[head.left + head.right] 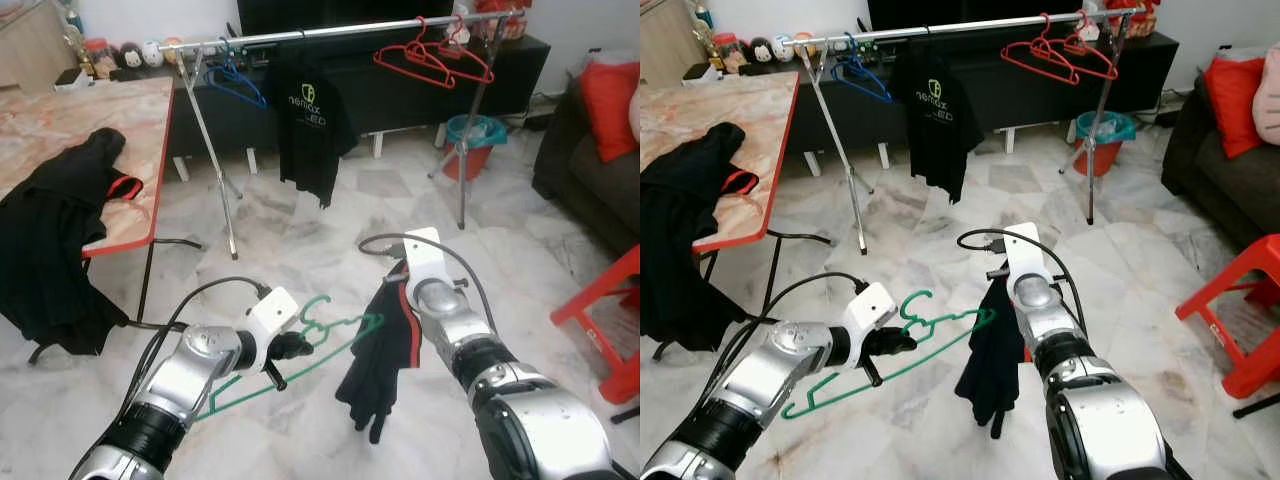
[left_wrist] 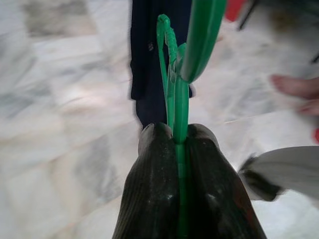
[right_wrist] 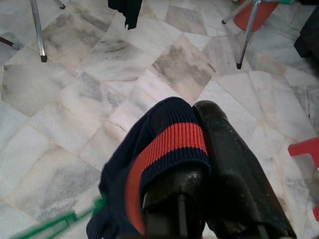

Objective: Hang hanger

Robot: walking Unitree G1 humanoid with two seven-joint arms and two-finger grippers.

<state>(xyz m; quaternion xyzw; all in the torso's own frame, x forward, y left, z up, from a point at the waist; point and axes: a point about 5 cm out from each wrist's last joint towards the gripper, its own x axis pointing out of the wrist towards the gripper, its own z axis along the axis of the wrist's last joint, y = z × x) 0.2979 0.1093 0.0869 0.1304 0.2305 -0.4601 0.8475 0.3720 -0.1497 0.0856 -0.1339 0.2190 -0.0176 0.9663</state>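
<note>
1. High over the marble floor (image 1: 300, 250), in front of the robot, the left gripper (image 1: 290, 347) is clamped on the green hanger (image 1: 330, 335), its two fingers (image 2: 154, 184) pinching the plastic between them near the hook. That keeps the hanger out ahead with its far end toward the garment.
2. The right gripper (image 1: 1002, 292) holds a dark garment (image 1: 992, 360) by its red-striped collar (image 3: 172, 144), fingers closed over the band, so the cloth hangs free and limp beside the hanger's tip.
3. Judging by this, the garment is being offered to the hanger so one arm can slide into the neck opening before anything gets hung.
4. Farther off, the clothes rail (image 1: 330, 32) stands across the room, carrying a blue hanger (image 1: 235, 82), a black T-shirt (image 1: 312, 120) and red hangers (image 1: 435, 55); bare bar between them looks like the likely destination.
</note>
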